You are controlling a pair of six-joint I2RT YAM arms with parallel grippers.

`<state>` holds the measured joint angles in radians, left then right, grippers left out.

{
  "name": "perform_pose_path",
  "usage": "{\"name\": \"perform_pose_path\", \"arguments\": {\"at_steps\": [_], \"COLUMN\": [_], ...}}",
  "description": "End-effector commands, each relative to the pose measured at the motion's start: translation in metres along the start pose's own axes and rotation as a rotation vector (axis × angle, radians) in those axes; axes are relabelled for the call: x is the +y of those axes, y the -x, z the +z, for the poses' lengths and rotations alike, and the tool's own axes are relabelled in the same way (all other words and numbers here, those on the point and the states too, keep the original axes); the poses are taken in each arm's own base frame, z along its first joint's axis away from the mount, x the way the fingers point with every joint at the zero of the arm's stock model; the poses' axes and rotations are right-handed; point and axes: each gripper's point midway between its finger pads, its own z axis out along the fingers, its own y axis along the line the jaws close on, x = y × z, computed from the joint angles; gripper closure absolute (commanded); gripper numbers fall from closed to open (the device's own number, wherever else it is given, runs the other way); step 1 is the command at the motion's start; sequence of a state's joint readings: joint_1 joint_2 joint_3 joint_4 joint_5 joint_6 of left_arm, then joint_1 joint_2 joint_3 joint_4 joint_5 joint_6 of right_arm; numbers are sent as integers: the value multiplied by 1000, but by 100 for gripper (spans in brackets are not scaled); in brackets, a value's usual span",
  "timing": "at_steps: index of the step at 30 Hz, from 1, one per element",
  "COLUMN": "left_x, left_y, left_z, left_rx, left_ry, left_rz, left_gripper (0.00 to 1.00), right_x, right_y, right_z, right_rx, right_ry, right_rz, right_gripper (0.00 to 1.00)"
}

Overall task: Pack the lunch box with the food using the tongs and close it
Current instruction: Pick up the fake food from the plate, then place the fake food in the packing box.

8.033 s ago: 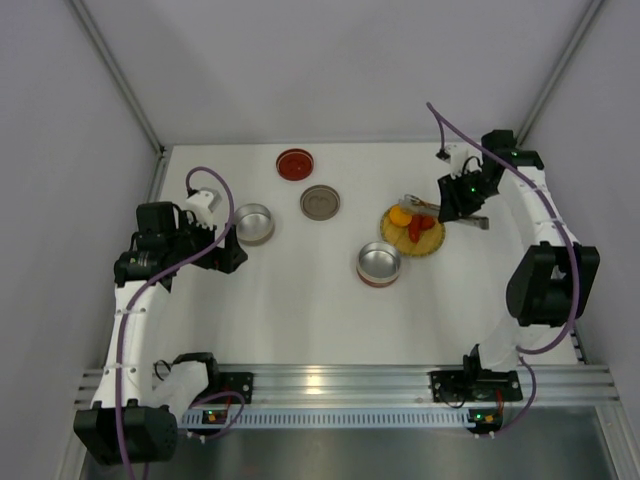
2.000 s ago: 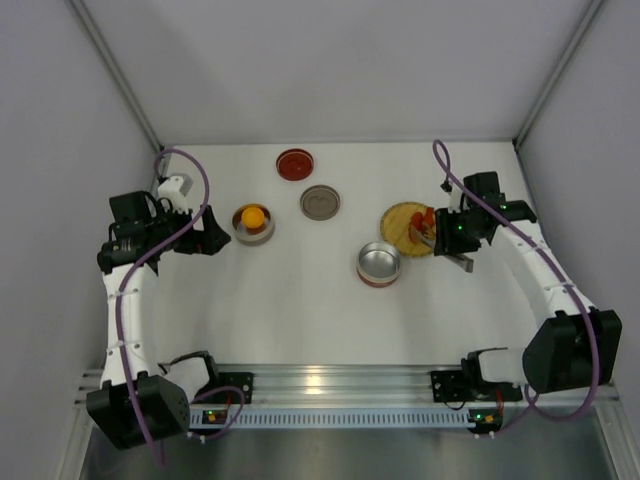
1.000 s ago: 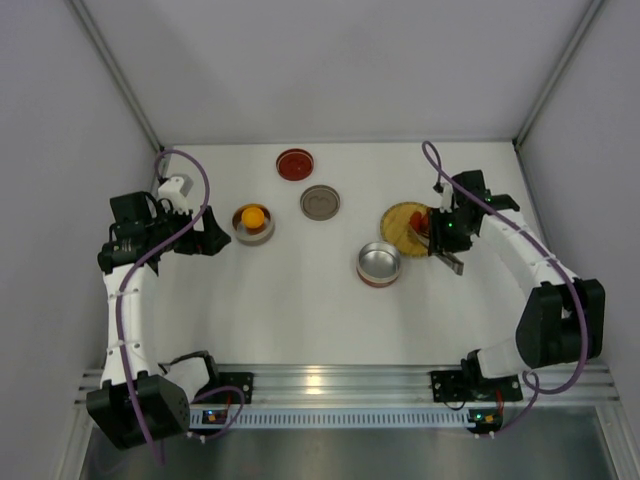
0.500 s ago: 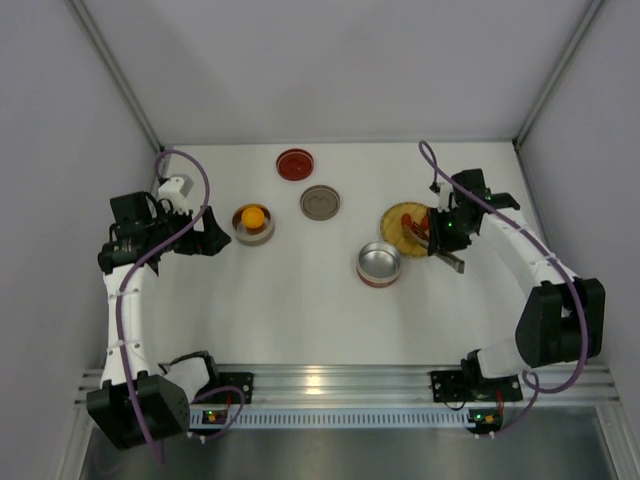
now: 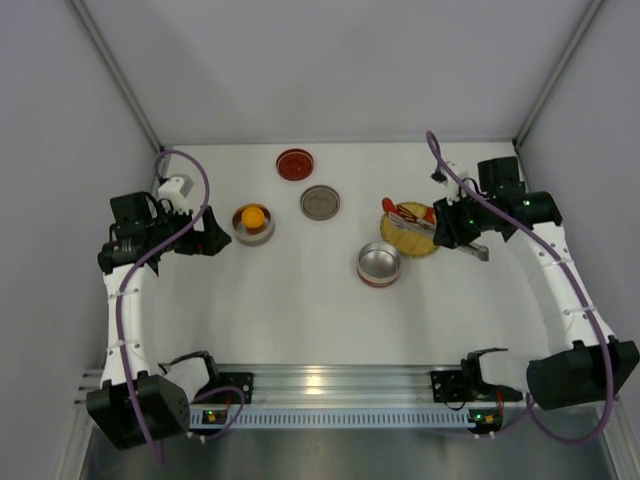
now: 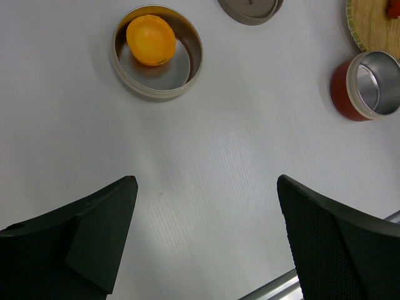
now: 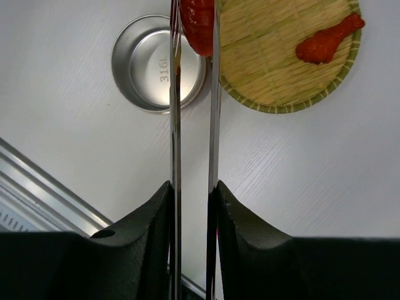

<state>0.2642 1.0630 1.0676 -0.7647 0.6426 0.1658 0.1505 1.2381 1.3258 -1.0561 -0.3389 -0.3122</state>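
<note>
Tongs (image 7: 174, 125) lie left to right, squeezed in our right gripper (image 7: 192, 190), and pinch a red piece (image 7: 197, 25); we see the empty tin (image 7: 134, 62) nearer, slightly left of it.

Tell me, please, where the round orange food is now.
In the top view the orange food lies inside the open tin on the left side of the table, beside the grey lid.

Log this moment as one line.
right gripper: shut on tongs | tongs: pinching red piece | orange piece: in tin | left gripper: open, empty
</note>
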Motion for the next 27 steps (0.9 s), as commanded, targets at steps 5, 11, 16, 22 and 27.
{"name": "perform_pose_path", "arguments": {"at_steps": [5, 11, 16, 22, 27], "left_x": [-7, -6, -7, -7, -8], "left_y": [11, 8, 9, 7, 6], "left_z": [-5, -4, -2, 0, 1], "left_rx": [-31, -23, -24, -19, -15], "left_ry": [-31, -29, -41, -47, -50], "left_rz": [9, 2, -4, -16, -20], "left_gripper": [2, 2, 2, 2, 2], "right_x": [42, 53, 55, 55, 49], "right_y": [-19, -31, -41, -54, -56], "right_z": [-10, -8, -3, 3, 12], "right_rx": [55, 96, 138, 184, 190], "right_ry": [223, 289, 310, 316, 293], "right_rz": [-103, -120, -121, -111, -96], "right_gripper": [100, 99, 99, 99, 98]}}
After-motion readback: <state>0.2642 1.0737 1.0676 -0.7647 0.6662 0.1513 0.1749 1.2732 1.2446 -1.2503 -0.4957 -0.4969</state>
